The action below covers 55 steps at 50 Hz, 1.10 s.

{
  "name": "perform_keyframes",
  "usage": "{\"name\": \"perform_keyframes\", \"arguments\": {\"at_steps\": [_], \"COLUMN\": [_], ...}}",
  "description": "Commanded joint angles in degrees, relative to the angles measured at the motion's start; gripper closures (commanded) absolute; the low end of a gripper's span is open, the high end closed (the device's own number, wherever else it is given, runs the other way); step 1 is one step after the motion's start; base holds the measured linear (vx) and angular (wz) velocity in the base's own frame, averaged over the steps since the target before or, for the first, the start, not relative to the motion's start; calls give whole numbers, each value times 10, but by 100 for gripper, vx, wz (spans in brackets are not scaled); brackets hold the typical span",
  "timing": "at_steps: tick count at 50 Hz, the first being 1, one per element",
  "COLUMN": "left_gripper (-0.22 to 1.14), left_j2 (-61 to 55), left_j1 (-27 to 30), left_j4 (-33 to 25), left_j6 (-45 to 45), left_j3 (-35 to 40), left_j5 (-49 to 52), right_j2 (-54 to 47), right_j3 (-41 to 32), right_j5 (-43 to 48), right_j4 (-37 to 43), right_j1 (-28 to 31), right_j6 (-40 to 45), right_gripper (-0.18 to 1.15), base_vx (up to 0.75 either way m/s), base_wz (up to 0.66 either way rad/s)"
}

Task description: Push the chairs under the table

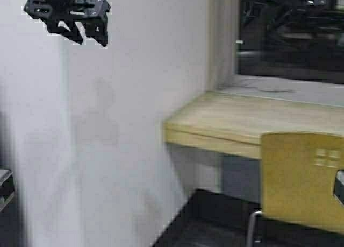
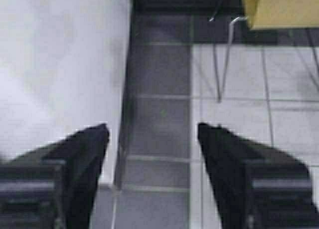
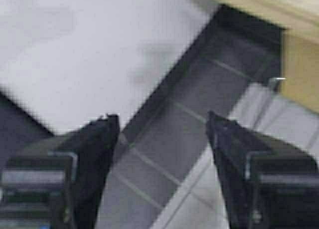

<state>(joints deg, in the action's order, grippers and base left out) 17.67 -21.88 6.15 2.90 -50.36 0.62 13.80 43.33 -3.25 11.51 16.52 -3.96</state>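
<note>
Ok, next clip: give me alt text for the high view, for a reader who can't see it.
A tan-yellow plywood chair stands at lower right with its back toward the camera, in front of the pale beige counter table that runs along a dark window. A white wall fills the left, with the left pincer raised at top left, gripping nothing.

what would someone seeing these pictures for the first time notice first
The tan-yellow moulded plywood chair at lower right, its back with small square cut-outs facing the camera, stands before the long pale beige wood-look table below a dark window. At upper left the black left gripper hangs open against the white wall; the right gripper is open too.
</note>
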Motion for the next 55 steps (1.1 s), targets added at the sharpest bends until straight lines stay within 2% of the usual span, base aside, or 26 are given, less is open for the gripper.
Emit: {"name": "perform_keyframes", "arguments": {"at_steps": [1, 14, 55], "left_gripper": [2, 2, 2], "left_j2": [1, 6, -32], "left_j1": [2, 3, 6], "left_j4": [1, 0, -2], "left_j6": [-2, 4, 14], "left_j3": [13, 14, 23], "left_j5": [-9, -16, -19], "right_j2": [13, -1, -5], "right_j3": [-11, -11, -19], "right_j5": [4, 4, -4], "right_j4": [1, 1, 0], "right_j1": [-3, -4, -22], "right_j6": [-2, -1, -3], "right_gripper": [8, 8, 8], "base_vx": [-35, -35, -39], "base_wz": [47, 29, 12]}}
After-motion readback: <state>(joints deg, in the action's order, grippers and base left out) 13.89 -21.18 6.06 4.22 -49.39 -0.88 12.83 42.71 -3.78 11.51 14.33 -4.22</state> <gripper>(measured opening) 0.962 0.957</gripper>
